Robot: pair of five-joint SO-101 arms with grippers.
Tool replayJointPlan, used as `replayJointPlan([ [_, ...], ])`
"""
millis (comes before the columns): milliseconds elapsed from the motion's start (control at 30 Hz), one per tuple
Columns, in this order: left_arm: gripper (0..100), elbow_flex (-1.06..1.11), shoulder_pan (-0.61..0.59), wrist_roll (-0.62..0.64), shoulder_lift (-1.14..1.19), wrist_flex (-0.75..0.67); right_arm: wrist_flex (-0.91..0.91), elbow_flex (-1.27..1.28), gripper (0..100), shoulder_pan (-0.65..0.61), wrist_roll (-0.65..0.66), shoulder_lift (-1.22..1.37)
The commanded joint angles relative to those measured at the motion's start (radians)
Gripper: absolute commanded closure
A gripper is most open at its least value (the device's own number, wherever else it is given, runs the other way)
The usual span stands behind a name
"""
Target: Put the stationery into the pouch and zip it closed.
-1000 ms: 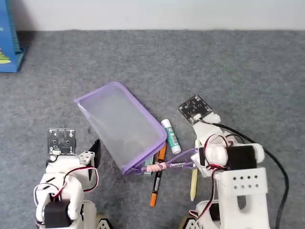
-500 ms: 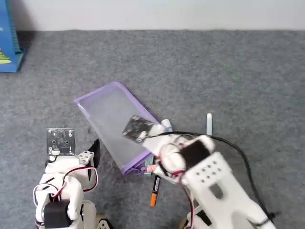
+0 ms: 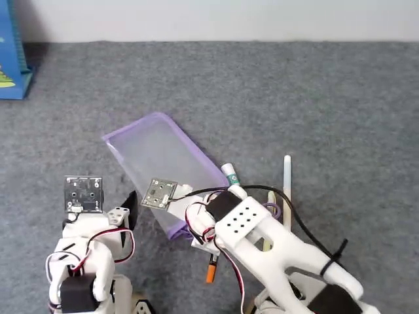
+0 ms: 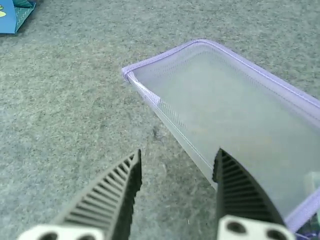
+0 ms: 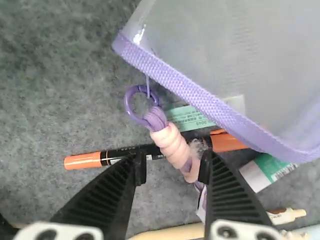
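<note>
Your right gripper (image 5: pixel 172 167) hangs low over the pink strap (image 5: pixel 172 145) of the zipper pull. Its jaws are spread, one on each side of the strap, and pinch nothing. Under the strap lies the orange pen (image 5: pixel 120 156); one end of it goes below the purple border of the pouch (image 5: pixel 240 60), which rests flat on the grey table (image 3: pixel 340 98). I think the pen is the aim, so be careful: if you close here, you take strap and pen together. Better shift toward the pen's free capped end, away from the pouch, and close there. Your left gripper (image 4: pixel 178 156) is also spread and holds nothing, just beside the pouch's long edge. Let it pin this edge, so the pouch does not slide.
</note>
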Motion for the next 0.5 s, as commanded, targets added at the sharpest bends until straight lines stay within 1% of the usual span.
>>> replayJointPlan([
  [0, 77, -0.005, -0.005, 0.005, -0.015, -0.028, -0.031, 0.002, 81.2, -0.007, -0.011, 0.013],
  [200, 77, -0.005, -0.005, 0.005, -0.015, -0.028, -0.159, 0.043, 82.4, -0.002, -0.009, 0.091],
  [367, 77, -0.004, -0.005, 0.005, -0.015, -0.028, -0.168, 0.037, 97.3, -0.002, 0.0, 0.133],
  [400, 77, -0.004, -0.005, 0.005, -0.015, -0.028, -0.166, 0.037, 99.1, -0.002, 0.0, 0.133],
  [467, 77, -0.004, -0.005, 0.005, -0.015, -0.028, -0.157, 0.037, 98.7, -0.001, -0.003, 0.131],
])
